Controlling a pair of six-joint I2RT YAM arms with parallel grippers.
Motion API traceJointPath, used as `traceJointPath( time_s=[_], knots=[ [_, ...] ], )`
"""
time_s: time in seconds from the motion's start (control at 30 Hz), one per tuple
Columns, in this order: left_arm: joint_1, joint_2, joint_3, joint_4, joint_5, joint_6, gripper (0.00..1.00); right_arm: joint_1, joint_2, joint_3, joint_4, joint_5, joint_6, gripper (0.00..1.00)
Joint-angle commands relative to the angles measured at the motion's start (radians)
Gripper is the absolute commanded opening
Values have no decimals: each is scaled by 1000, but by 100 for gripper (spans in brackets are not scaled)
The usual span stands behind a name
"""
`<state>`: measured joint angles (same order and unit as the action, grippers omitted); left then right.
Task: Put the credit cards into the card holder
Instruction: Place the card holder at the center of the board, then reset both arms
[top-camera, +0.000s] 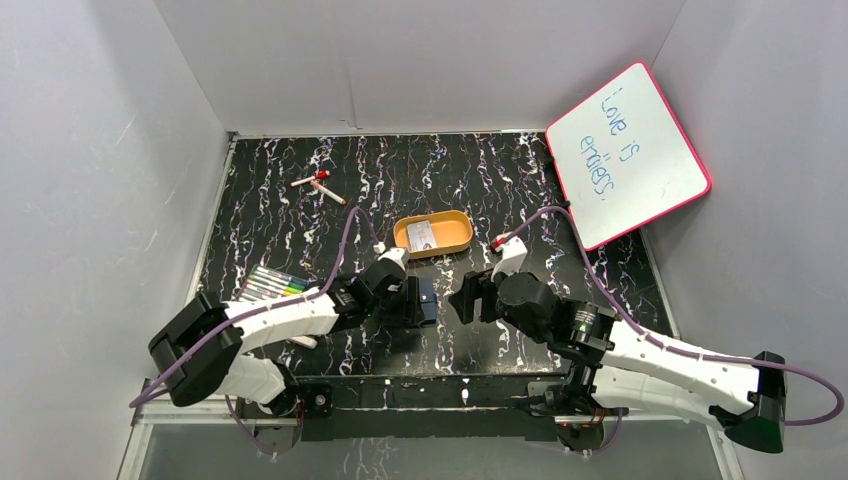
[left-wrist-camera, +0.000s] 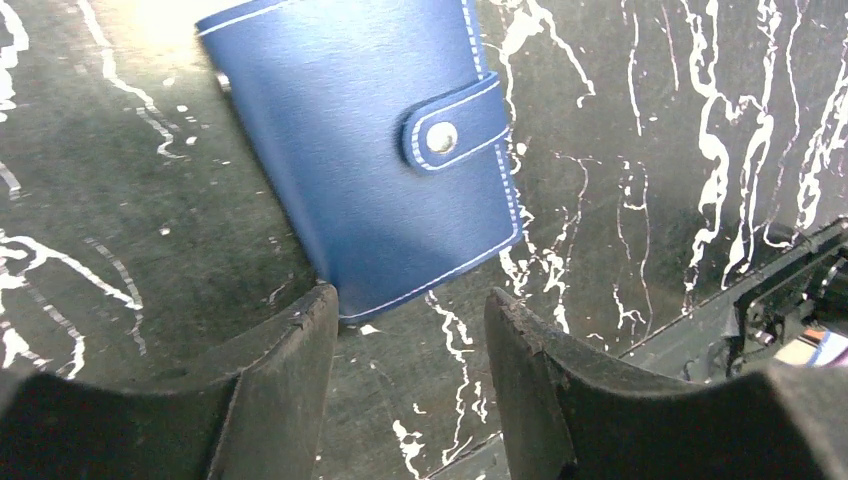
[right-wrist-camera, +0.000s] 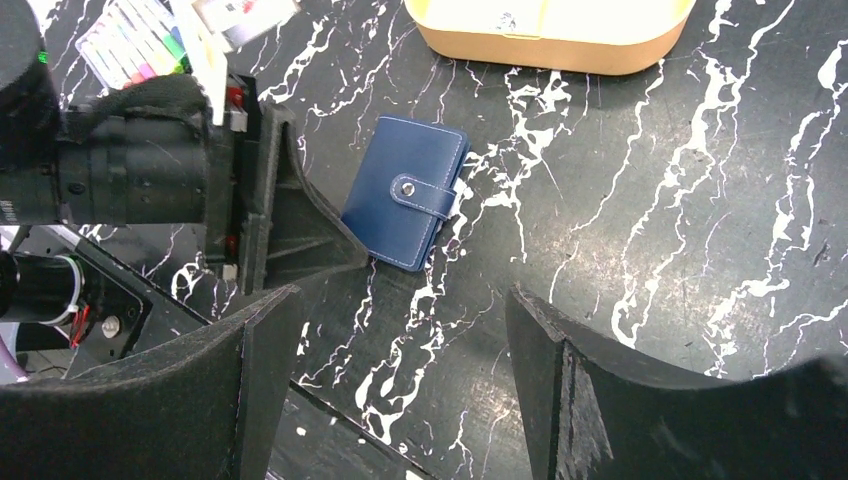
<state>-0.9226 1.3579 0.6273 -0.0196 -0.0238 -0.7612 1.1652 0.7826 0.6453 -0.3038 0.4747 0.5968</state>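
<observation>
The card holder (left-wrist-camera: 370, 150) is a navy-blue wallet, lying closed and snapped on the black marbled table. It also shows in the right wrist view (right-wrist-camera: 405, 192) and the top view (top-camera: 428, 300). My left gripper (left-wrist-camera: 410, 330) is open and empty, just near of the wallet, with its left finger (left-wrist-camera: 290, 350) at the wallet's lower corner. My right gripper (right-wrist-camera: 405, 330) is open and empty, a short way right of the wallet in the top view (top-camera: 462, 297). One pale credit card (top-camera: 422, 235) lies in the orange oval tray (top-camera: 458, 240). No other cards are clearly visible.
A pack of coloured markers (top-camera: 272, 283) lies just behind my left arm. Two red-capped pens (top-camera: 318, 185) lie at the back left. A pink-framed whiteboard (top-camera: 628, 155) leans at the back right. Grey walls enclose the table.
</observation>
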Motion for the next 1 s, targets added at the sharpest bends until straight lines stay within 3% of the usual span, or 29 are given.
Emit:
traceJointPath(
  time_s=[0.0,0.13,0.23,0.33,0.5,0.57,0.67,0.7,0.77,0.87,0.97],
  knots=[
    [-2,-111,-29,-71,-120,-8,55,-2,-19,49,-6,4,-4,81],
    [-3,-312,-40,-149,-206,-12,60,-2,-10,67,-1,-4,-39,82],
    [-1,-412,-10,-268,-341,-81,76,-2,15,86,3,52,-37,84],
    [2,-409,75,-480,-508,-239,85,-1,85,142,-17,169,16,86],
    [2,-297,301,-827,-632,-485,88,-9,262,320,-113,351,21,97],
    [2,-280,370,-884,-649,-510,88,-62,362,430,-175,314,-11,99],
    [1,-287,413,-918,-706,-520,89,-238,468,550,-238,108,-28,99],
    [2,-300,410,-907,-717,-497,89,-308,482,564,-226,50,-36,99],
    [2,-329,390,-794,-703,-277,90,-379,477,551,-157,13,-54,99],
    [2,-363,381,-713,-714,-92,94,-448,439,504,-33,99,-90,99],
    [2,-401,450,-653,-698,102,94,-526,404,571,11,48,-128,99]
  ],
)
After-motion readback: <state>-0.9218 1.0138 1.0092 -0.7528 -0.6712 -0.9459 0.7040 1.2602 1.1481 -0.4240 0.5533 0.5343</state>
